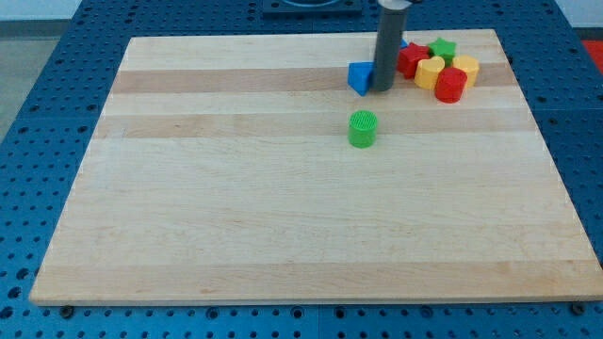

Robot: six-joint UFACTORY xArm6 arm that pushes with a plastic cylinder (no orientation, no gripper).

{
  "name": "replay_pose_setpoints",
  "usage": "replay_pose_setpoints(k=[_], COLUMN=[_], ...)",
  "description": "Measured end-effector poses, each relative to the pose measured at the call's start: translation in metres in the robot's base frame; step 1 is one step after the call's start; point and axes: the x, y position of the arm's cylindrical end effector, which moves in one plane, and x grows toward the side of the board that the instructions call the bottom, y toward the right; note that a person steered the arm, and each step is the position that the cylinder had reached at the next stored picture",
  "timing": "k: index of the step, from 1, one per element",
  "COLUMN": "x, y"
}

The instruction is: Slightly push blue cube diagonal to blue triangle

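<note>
The bare rod end effector, with nothing to open or close, has my tip (382, 88) touching the blue triangle (359, 77) just left of the coloured cluster; overpushing risks scattering the red block (411, 59).

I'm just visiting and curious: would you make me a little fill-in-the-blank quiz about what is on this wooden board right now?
1. My tip rests just right of a block coloured ____.
2. The lone cylinder below it is ____.
3. The star at the view's top is ____.
4. The red cylinder touches a heart coloured ____.

Missing words: blue, green, green, yellow.
</note>
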Motion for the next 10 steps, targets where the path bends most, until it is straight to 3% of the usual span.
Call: replay_pose_setpoints(k=[2,3,4,5,6,7,10], x=[0.001,-0.029,-0.094,-0.122,-0.12,-0.098,-0.075], y=[-0.018,-0.018,-0.018,-0.018,-0.003,0.086,0.099])
